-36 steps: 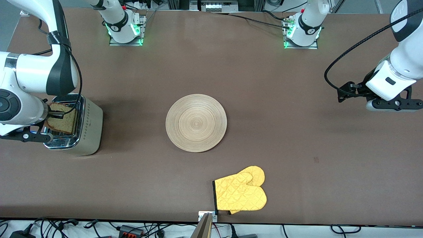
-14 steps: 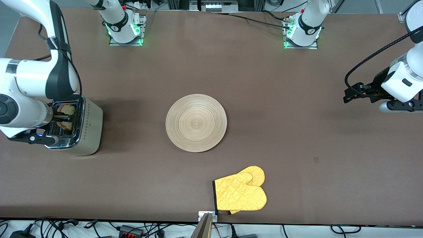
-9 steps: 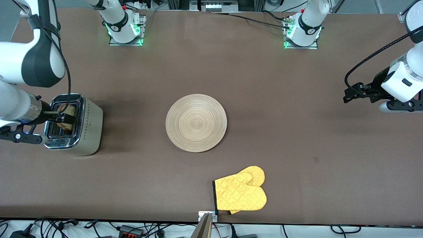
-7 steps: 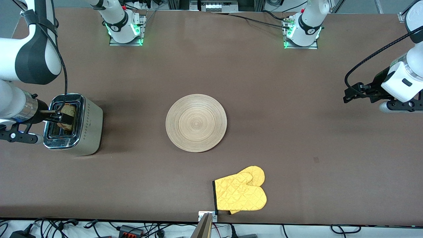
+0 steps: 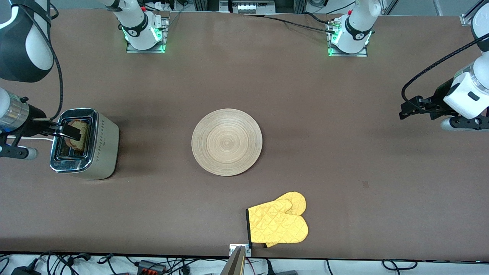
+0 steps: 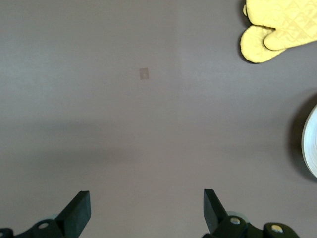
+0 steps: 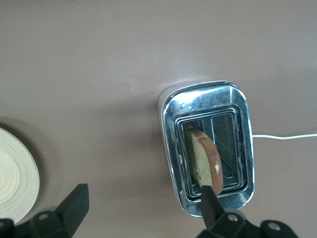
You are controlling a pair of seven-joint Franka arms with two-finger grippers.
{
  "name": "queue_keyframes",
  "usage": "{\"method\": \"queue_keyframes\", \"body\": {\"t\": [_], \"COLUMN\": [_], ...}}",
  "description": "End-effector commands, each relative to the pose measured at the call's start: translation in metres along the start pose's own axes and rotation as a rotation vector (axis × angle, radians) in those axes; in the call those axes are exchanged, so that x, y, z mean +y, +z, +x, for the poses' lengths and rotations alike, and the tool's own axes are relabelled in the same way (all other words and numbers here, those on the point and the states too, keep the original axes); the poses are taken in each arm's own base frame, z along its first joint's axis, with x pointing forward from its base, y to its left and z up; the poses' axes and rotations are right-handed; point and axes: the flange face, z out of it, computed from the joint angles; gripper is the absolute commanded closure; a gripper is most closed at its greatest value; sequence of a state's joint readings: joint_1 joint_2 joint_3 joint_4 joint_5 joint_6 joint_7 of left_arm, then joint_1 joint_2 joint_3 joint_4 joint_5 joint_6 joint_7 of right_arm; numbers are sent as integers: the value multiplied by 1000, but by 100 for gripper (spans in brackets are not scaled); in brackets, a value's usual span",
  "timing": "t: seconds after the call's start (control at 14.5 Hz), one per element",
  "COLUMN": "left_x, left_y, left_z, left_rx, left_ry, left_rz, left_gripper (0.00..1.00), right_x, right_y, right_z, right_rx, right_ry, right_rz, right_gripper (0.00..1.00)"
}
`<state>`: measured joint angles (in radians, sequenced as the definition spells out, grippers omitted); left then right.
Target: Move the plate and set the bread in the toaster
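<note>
Brown tabletop (image 5: 305,114) fills the whole scene, with both arm bases at its top edge in the front view. On it, near the middle, lies the plate (image 5: 227,142), a wide flat disc of pale wood; it looks stiff and quite light, and I judge the rim is the only place to take hold of it, because the face gives the fingers nothing to pinch. At the right arm's end of the tabletop stands the toaster (image 5: 85,144), shiny and boxy, probably slippery on its cream-coloured sides. A yellow oven mitt (image 5: 277,222) lies nearer to the front camera than the plate. The bread (image 7: 202,162) stands upright in one slot of the toaster, its upper part above the chrome top; it is soft and crumbly, so it should be held gently by its flat faces. The right gripper (image 5: 61,130) is over the toaster with its fingers spread apart, holding nothing. The left gripper (image 6: 143,213) waits over bare tabletop at the left arm's end, its fingers also wide apart and empty. The bread is already placed; the right gripper has let go of it.
</note>
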<state>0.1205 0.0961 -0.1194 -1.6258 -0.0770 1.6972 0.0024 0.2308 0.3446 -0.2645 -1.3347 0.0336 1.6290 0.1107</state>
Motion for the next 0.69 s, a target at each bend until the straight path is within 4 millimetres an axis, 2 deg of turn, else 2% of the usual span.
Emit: {"method": "queue_keyframes", "body": {"t": [0.0,0.07,0.14,0.21,0.28,0.62], "left_x": [-41,-38,-30,-16,-11,5], "left_y": [9,7,1,-6,-6,-7], "left_z": [6,8,10,11,11,10], "left_rx": [2,13,33,41,38,28], "left_ry": [54,77,88,108,117,85], "left_rz": [-110,-109,-100,-86,-67,-36], "left_gripper": [0,0,0,0,0,0], "right_x": [15,24,37,39,51,61], "right_y": [-6,-19,-21,-25,-30,-36], "right_z": [-1,-4,-3,-4,-6,-10], "right_rx": [1,25,32,36,46,63], "right_ry": [-28,-31,-16,-24,-18,-57], "right_rz": [24,38,47,67,87,82], "right_gripper": [0,0,0,0,0,0]}}
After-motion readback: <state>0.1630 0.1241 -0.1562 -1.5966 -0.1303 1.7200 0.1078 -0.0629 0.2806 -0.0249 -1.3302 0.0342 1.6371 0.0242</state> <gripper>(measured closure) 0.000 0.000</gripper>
